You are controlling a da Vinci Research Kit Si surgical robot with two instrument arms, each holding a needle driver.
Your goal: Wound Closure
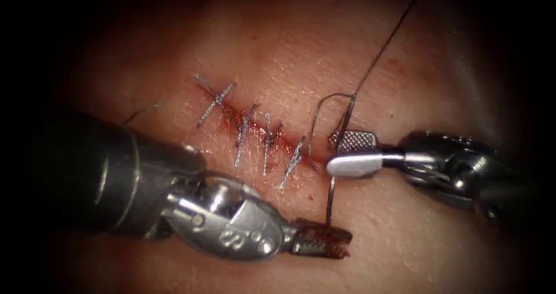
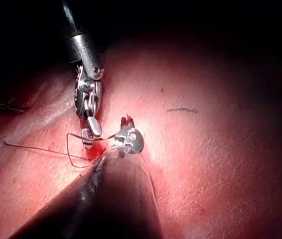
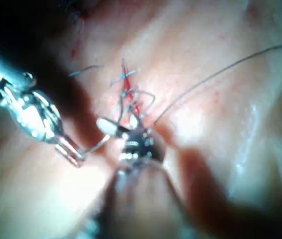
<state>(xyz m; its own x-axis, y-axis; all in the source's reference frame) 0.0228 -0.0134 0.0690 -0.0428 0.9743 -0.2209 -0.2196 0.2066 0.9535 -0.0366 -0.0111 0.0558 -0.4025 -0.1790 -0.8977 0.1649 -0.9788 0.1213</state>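
**Needle held at its lower end beside stitched cut**

Pork-belly tissue (image 1: pixel 405 224) across the whole endoscope frame, pale pink, with the cut (image 1: pixel 255 129) running diagonally from upper left toward centre, rimmed with red fluid (image 1: pixel 231 116) and crossed by four finished stitches (image 1: pixel 266 140). Left tool (image 1: pixel 321 242) entering from lower left, broad dark shaft and silver wrist, jaws narrow and clamped on the lower end of the needle just below frame centre. Right tool (image 1: pixel 350 152) reaching in from the right edge, jaws open around the needle's upper part, near where the thread joins. Needle (image 1: pixel 331 195) standing nearly upright between the two tools, just right of the last stitch, over the right end of the cut; whether it passes through tissue, impossible to tell. Thread (image 1: pixel 385 45) rising from the needle's top toward the upper right corner, plus a pale loop (image 1: pixel 315 126) curling left of the right tool. Loose cut end of thread (image 1: pixel 142 111) at left, above the left shaft.
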